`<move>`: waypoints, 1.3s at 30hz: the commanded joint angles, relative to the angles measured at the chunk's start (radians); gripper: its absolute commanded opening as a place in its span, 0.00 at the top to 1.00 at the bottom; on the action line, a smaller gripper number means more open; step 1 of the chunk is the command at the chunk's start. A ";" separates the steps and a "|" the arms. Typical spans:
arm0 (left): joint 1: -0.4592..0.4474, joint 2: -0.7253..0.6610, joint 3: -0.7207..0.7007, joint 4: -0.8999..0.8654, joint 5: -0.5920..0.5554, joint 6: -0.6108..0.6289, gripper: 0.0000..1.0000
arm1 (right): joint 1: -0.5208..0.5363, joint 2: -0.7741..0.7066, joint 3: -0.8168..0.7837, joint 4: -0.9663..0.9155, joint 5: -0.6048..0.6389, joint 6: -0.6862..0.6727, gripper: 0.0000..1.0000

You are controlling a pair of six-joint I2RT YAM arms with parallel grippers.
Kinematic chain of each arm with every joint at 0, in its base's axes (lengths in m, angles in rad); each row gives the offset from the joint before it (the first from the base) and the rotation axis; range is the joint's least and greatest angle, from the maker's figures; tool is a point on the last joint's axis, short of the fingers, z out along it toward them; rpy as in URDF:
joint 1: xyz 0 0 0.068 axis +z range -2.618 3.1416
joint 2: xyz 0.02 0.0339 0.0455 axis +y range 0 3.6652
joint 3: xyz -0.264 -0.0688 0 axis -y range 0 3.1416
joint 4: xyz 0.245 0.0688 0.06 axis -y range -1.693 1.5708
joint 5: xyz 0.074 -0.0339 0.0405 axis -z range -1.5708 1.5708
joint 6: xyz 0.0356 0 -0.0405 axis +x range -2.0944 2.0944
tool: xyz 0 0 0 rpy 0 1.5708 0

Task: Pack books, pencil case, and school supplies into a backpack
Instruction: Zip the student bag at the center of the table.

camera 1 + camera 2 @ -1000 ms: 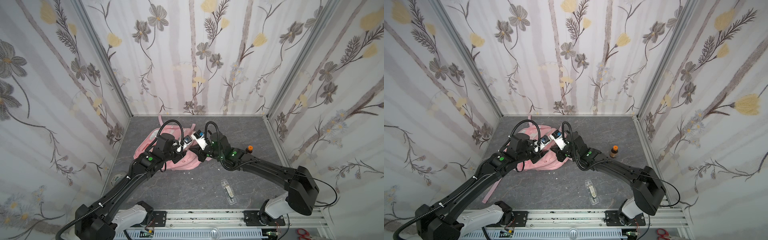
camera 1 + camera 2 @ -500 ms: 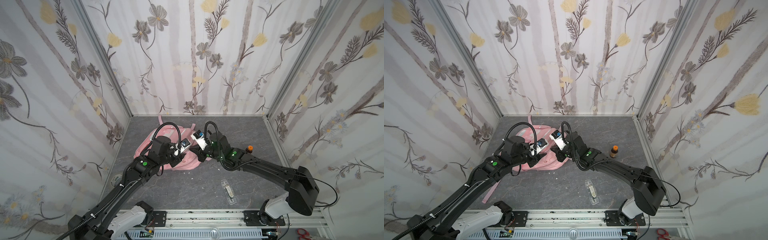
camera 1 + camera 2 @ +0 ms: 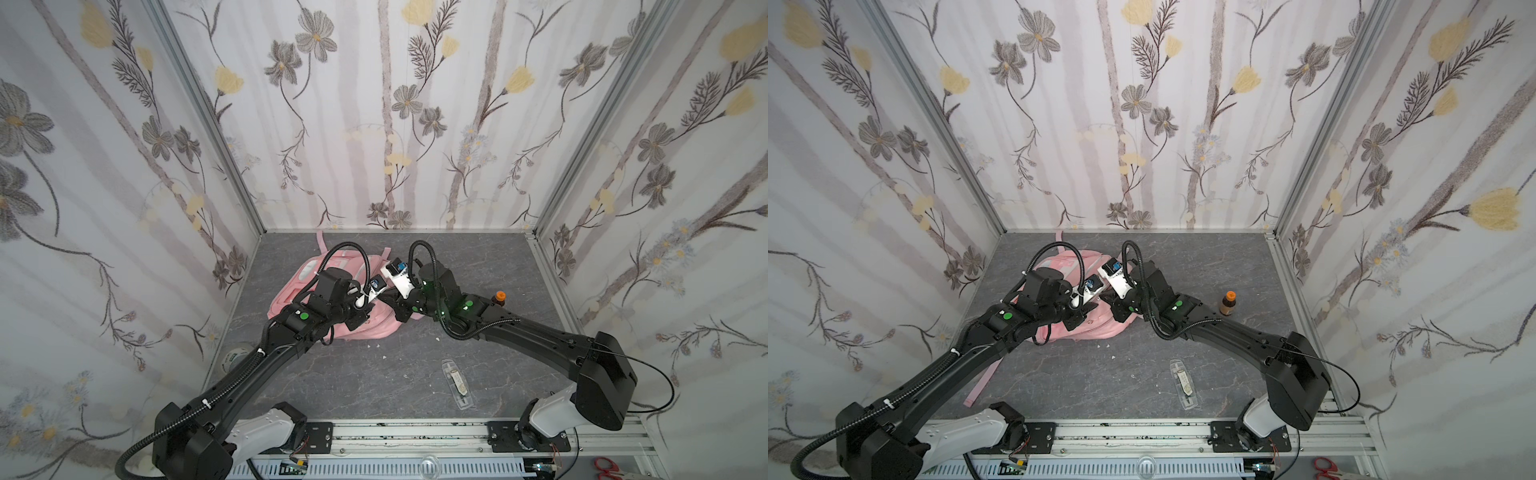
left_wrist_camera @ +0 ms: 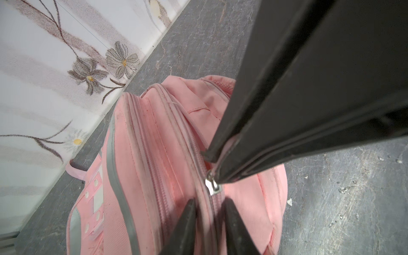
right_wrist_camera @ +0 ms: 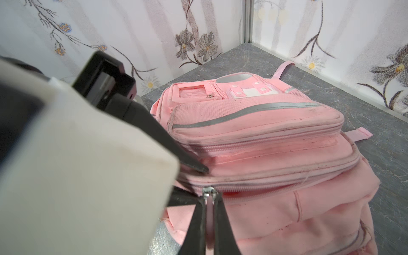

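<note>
Left claw (image 4: 209, 199): we see it partly open and closing, its two fingers on either side of the raised zip seam of the backpack (image 4: 154, 154).
Right claw (image 5: 209, 197): we see it clenched on the pink pull tab (image 5: 209, 213), with its tips right at the metal slider (image 5: 208, 191).
Claws together: their tips almost meet. In the left wrist view the slider (image 4: 213, 186) sits between the left claw's fingers and the right claw (image 4: 213, 167).
Backpack: it lies under both claws with its front pockets up, and it shows in both top views (image 3: 376, 328) (image 3: 1100, 326). We cannot tell whether the zip at the claws is open.
Case (image 3: 457, 382): clear, it lies flat on the table well apart from the right claw, back toward that arm's base.
Tape (image 3: 232, 357): it is well behind the left claw, beside the left arm and near the wall. We see only part of it.
Strap (image 3: 984, 380): pink, it shows beside the left arm, well behind the left claw.
Bottle (image 3: 1228, 303): brown with an orange cap, it stands upright behind the right claw, just beside the right arm.
</note>
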 commanded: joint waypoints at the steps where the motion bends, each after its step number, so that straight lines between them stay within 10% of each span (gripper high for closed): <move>1: 0.001 0.002 -0.016 0.027 -0.025 0.040 0.93 | -0.002 -0.013 0.016 0.089 -0.026 -0.004 1.00; 20: 0.002 -0.144 0.050 -0.041 0.079 0.148 1.00 | -0.259 0.160 0.033 0.079 0.058 0.003 1.00; 23: 0.025 -0.143 0.034 -0.008 0.003 0.163 1.00 | -0.290 0.186 0.081 0.048 0.096 0.007 1.00; 28: 0.062 -0.050 -0.005 0.323 -0.478 0.147 1.00 | -0.297 0.160 0.137 0.024 0.072 -0.017 1.00; 35: 0.083 0.121 0.128 0.277 -0.502 0.049 1.00 | -0.271 0.083 0.140 0.031 0.014 -0.016 1.00; 39: 0.079 0.060 0.099 0.243 -0.231 0.051 0.45 | -0.225 0.059 0.111 0.044 -0.038 -0.012 1.00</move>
